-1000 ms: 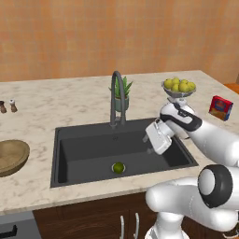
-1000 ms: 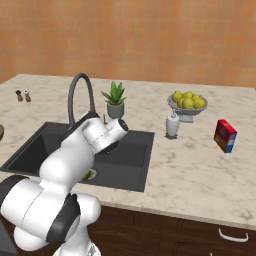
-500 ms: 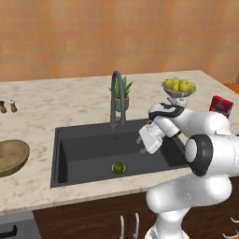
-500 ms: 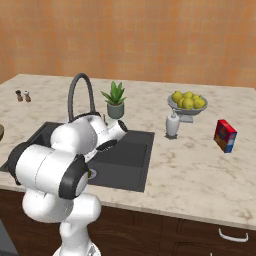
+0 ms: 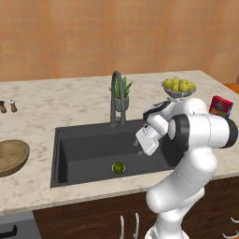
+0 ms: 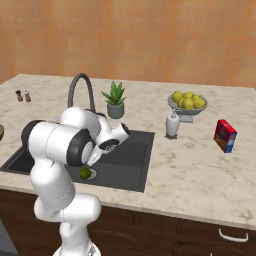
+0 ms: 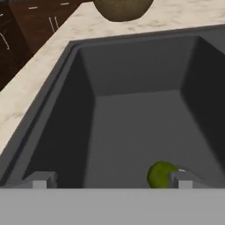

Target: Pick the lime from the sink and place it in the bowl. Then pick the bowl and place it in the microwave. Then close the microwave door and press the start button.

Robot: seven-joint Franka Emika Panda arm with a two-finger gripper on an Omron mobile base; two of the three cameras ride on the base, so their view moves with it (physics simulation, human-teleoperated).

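Lower and further left than a second ago, our gripper [image 7: 110, 181] now hangs inside the sink [image 5: 79, 149], while the lime [image 5: 118, 167] has not moved from its spot on the basin floor about midway between the front and back walls. Through the hand view we see the lime [image 7: 161, 174] just beside one of our fingertips [image 7: 181, 179], the jaws spread wide and holding nothing. Behind the basin we see the faucet [image 5: 116, 95] and a small potted plant [image 5: 122, 93]. On the counter [image 5: 56, 105] to the left of the sink sits the bowl [image 5: 10, 157], well apart from the lime. To the right we see a dish of lemons [image 6: 187, 103], a white bottle [image 6: 172, 124] and a red box [image 6: 224, 135].
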